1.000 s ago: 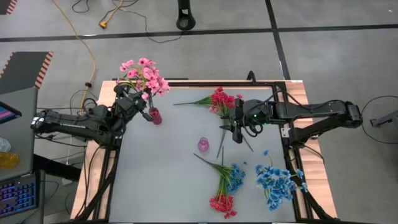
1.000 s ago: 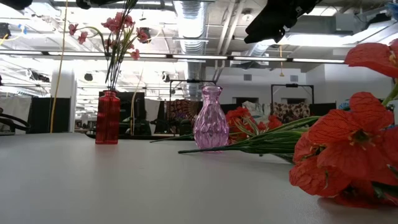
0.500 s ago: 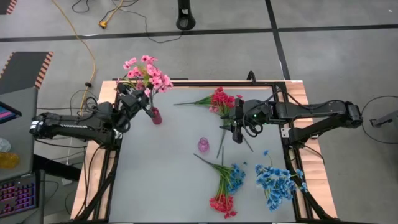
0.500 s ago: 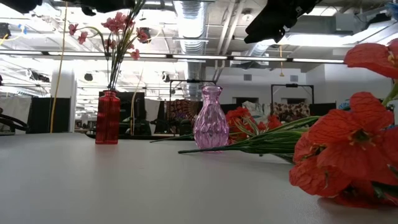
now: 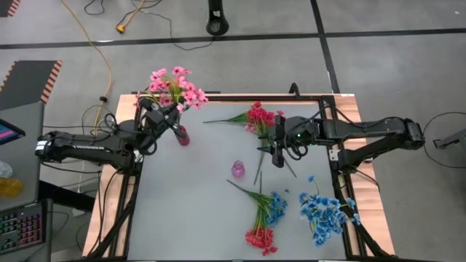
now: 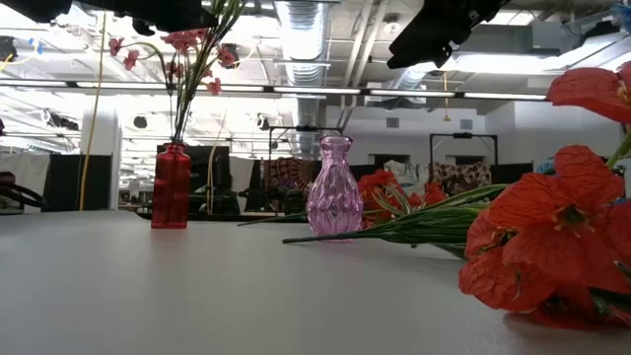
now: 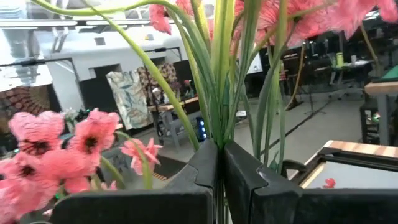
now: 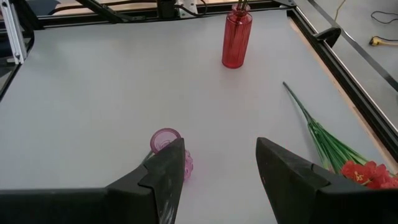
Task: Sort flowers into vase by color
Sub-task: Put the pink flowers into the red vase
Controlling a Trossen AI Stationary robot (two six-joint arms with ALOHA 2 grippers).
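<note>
My left gripper is shut on a pink flower sprig above the red vase near the table's far left corner. The sprig's stems run down into that vase, and its blossoms spread above it. My right gripper is open and hovers over the table's middle right. The small pink glass vase stands upright in front of it. A red sprig lies on the table by the far edge, close to the right gripper. My left gripper pinches the bundle of thin green stems of the pink sprig between its two fingers, below the blossoms. The fingers lie across the stems. The sprig stands nearly upright, and its lower stem ends sit in the red vase's mouth.
More sprigs lie near the table's near edge: a mixed blue and red bunch and a blue bunch. Red blossoms fill the low view's right side. The table's frame borders the right side. Bare tabletop lies at near left.
My left gripper has shifted slightly toward the table's right with the pink sprig in its shut fingers. The blossoms have swung to the right, while the stem ends stay in the red vase. My right arm has kept still.
</note>
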